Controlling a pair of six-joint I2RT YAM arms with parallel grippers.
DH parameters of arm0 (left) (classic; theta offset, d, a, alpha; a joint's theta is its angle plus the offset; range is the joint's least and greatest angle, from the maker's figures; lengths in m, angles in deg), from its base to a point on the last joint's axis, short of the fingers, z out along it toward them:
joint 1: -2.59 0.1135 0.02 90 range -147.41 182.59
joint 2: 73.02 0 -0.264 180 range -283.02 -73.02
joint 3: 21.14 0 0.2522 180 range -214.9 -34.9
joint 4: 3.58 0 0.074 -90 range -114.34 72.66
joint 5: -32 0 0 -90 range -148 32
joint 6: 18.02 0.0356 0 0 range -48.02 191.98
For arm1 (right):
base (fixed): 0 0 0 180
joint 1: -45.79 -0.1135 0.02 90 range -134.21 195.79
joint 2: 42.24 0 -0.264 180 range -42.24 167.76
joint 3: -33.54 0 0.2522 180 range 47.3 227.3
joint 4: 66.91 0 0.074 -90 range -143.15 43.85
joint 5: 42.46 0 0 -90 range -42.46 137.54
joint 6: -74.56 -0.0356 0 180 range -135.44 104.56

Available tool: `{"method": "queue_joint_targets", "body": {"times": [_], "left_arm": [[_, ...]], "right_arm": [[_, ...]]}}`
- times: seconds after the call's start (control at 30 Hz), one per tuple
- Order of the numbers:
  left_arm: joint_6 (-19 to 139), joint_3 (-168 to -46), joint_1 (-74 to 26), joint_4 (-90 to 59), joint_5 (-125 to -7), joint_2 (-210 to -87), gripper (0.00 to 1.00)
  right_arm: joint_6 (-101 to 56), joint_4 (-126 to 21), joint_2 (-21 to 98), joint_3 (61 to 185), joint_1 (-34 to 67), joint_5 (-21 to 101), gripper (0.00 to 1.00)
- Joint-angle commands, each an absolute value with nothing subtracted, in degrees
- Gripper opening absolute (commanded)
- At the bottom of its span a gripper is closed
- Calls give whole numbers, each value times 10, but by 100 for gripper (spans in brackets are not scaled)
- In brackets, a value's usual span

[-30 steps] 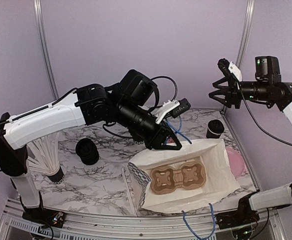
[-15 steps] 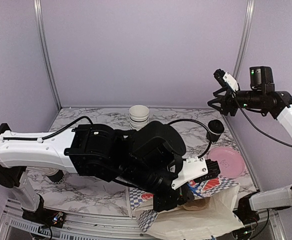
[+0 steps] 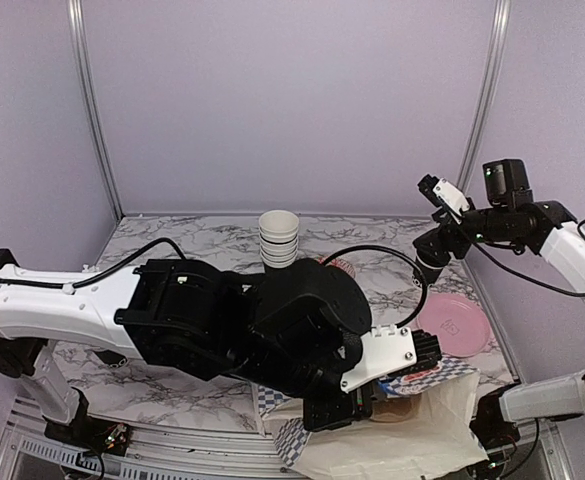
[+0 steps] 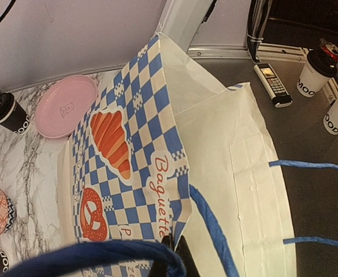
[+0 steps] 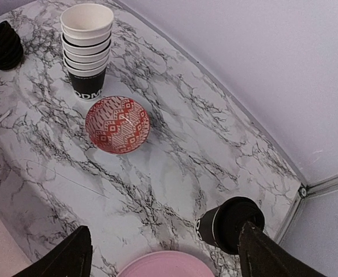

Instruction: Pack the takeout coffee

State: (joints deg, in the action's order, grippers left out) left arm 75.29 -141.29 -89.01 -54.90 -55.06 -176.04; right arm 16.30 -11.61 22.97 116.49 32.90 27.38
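**Left claw** (image 4: 174, 261): the fingers are nearly together on the blue handle (image 4: 99, 254) of the paper bag (image 4: 232, 173). The bag hangs ahead of the claw with its checkered Baguette panel facing the wrist camera. The bag's mouth stands open.

**Right claw** (image 5: 166, 242): the jaws are spread wide and hold nothing, above the marble tabletop (image 5: 174, 156).
- Far ahead, to the claw's left: a stack of black lids (image 5: 4, 43).
- Ahead, left of centre: a stack of white-rimmed cups (image 5: 88, 52).
- Nearer than that stack: a red patterned bowl (image 5: 118, 124).
- Directly beneath the claw: the rim of a pink plate (image 5: 169, 268).
- Below the claw, off centre to its right: the takeout coffee (image 5: 229, 222), upright with its lid on, near the tabletop's corner. The right-hand finger overlaps it in the wrist view, so contact cannot be confirmed.

**Step in hand (judged):** the right claw is lining up on the coffee and has not yet gripped it.

**Hazards**
1. Off-centre closing: the right-hand finger would meet the cup first and could push or tip it toward the plate.
2. Descent without re-centring: that finger may land on the lid and dent or unseat it.
3. Excess squeeze: a paper wall can buckle, and the lid could pop off.
4. Corner post close to the claw's right: little room to shift that way.
5. Bag held by one handle: the mouth may sag shut, so the cup could catch on the paper edge when lowered
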Motion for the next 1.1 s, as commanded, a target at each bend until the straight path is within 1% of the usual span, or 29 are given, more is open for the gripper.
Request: {"method": "queue_joint_targets", "body": {"times": [0.0,0.1,0.17,0.33,0.5,0.6,0.83,0.97,1.07], "left_arm": [[768,-1402,-854,-566,-510,-1730,0],[782,-1397,-809,-565,-535,-1724,0],[794,-1396,-770,-565,-569,-1725,0],[810,-1392,-700,-560,-625,-1740,0],[811,-1381,-667,-555,-653,-1748,0],[807,-1374,-657,-552,-659,-1749,5],[804,-1369,-654,-543,-654,-1745,22],[802,-1366,-654,-540,-646,-1737,26],[799,-1360,-654,-537,-639,-1730,29]], "right_arm": [[157,-117,289,1191,334,390,86],[151,-110,340,1206,334,450,86],[151,-108,372,1216,340,469,87],[139,-99,441,1256,381,460,87],[135,-91,490,1288,419,444,87],[136,-92,510,1301,439,441,86],[141,-84,568,1336,472,420,87],[138,-76,593,1356,475,410,87],[137,-74,606,1365,474,405,84]]}}
